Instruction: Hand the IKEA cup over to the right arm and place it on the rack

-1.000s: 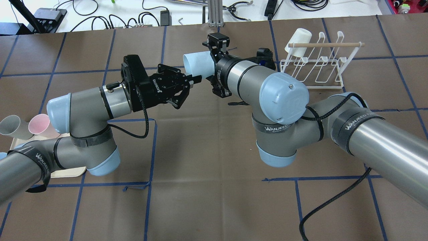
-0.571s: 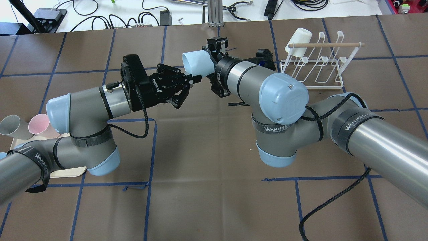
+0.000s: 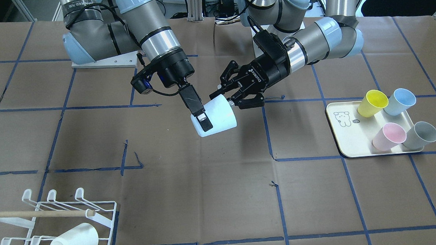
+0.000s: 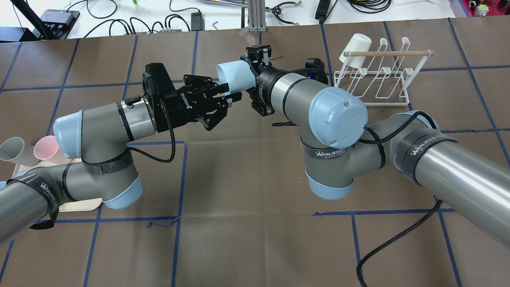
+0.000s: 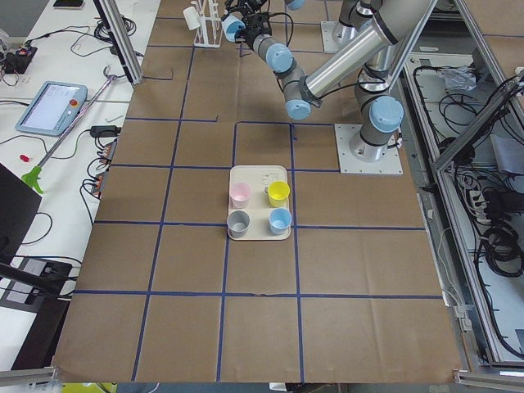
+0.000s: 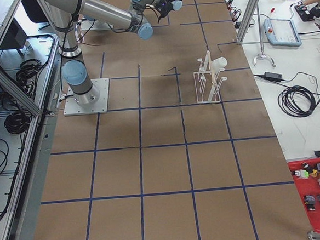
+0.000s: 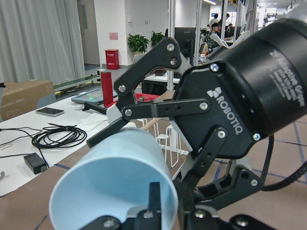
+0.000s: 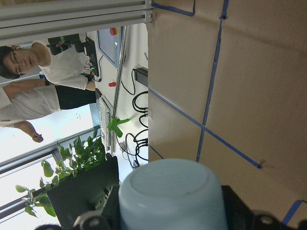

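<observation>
The table (image 4: 255, 247) is papered brown under a blue tape grid. In the overhead view the right arm (image 4: 338, 111) comes in from 4 o'clock and the left arm (image 4: 99, 123) from 8 o'clock. Their wrists meet above the table, a little toward 12 from its middle.

The rack (image 4: 398, 52) stands at 2 o'clock in that view, with a white cup (image 4: 356, 47) tilted on the prong at its 9 o'clock end. In the front-facing view the tray (image 3: 347, 138) lies at 3 o'clock. It holds a yellow cup (image 3: 372, 103), a blue cup (image 3: 399, 101), a pink cup (image 3: 389, 136) and a grey cup (image 3: 422, 134).

The cup (image 3: 217, 113), pale blue, lies sideways in the air between the wrists, well apart from the rack. Its mouth faces the left arm. The right gripper (image 3: 202, 119) is clamped across its body near the base. The left gripper (image 3: 226, 99) has its jaws apart at the rim, with one finger (image 7: 153, 201) inside the mouth. I cannot tell whether that finger touches the wall.
</observation>
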`<state>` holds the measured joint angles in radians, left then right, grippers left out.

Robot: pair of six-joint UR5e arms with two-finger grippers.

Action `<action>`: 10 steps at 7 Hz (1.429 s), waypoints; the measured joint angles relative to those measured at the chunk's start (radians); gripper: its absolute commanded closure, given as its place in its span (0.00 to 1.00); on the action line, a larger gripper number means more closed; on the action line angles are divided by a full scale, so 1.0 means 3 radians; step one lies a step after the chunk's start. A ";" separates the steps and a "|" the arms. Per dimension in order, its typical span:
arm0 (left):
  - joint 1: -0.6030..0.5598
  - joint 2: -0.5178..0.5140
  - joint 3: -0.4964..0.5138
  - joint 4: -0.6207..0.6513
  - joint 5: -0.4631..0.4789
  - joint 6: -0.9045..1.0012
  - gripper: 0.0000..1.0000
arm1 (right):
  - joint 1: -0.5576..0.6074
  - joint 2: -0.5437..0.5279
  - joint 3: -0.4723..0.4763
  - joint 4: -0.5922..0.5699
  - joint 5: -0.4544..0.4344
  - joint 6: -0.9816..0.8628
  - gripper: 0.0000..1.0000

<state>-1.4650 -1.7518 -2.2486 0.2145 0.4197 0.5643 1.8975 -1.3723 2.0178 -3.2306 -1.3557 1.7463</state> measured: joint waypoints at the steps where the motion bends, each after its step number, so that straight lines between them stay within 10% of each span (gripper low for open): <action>1: 0.0006 0.0011 0.0005 -0.0004 -0.0002 -0.0074 0.01 | 0.0000 -0.0001 -0.0001 0.0000 0.0002 -0.0001 0.73; 6: 0.0753 0.0055 0.0043 -0.0028 -0.0039 -0.0235 0.01 | -0.0163 0.0043 -0.0123 -0.0044 0.0004 -0.0250 0.91; 10: 0.0675 0.0040 0.0786 -0.0984 0.1363 -0.1016 0.01 | -0.0857 0.0022 -0.0185 -0.0056 0.0087 -0.2150 0.93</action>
<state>-1.2625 -1.7398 -2.0129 -0.0806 0.8288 0.2595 1.6405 -1.3658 1.9624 -3.2474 -1.3297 1.1013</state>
